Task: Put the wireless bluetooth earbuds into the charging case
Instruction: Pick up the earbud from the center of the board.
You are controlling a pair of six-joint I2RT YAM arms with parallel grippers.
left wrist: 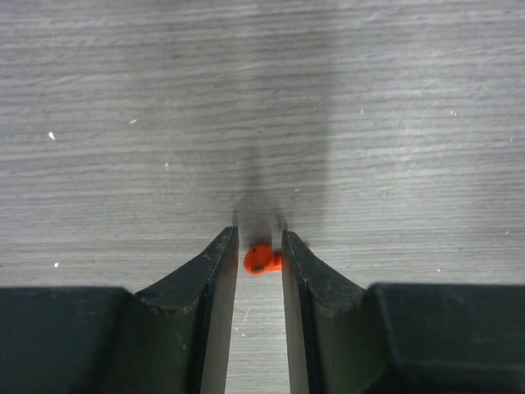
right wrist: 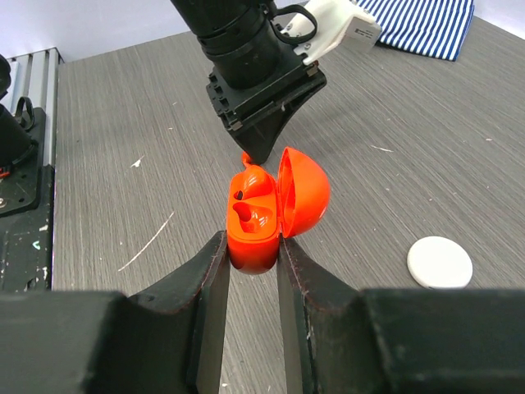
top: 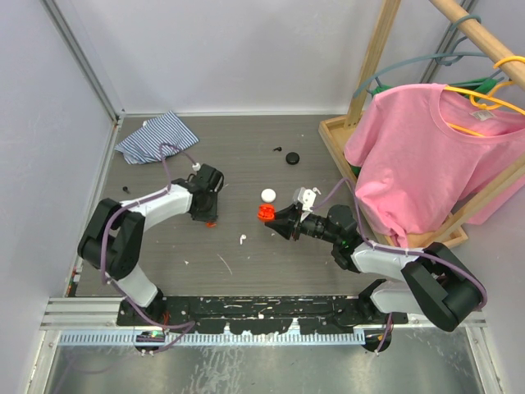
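My left gripper (left wrist: pixel 258 235) points down at the table, part open over a tiny red earbud (left wrist: pixel 261 259) at its fingertips; from above it shows left of centre (top: pixel 209 217). To its right, my right gripper (right wrist: pixel 252 244) is shut on the body of the open red charging case (right wrist: pixel 254 234), whose lid (right wrist: pixel 305 193) is swung up. The case's far well looks filled by a red earbud; the near well is hollow. From above the case (top: pixel 264 213) lies a short way right of the left gripper. A white earbud (top: pixel 242 240) lies loose in front and a black one (top: pixel 279 149) at the back.
A white round case (top: pixel 268 195) sits just behind the red case, and a black round case (top: pixel 293 158) farther back. A striped cloth (top: pixel 156 135) lies at the back left. A wooden rack (top: pixel 332 144) with a pink shirt (top: pixel 418 156) fills the right side.
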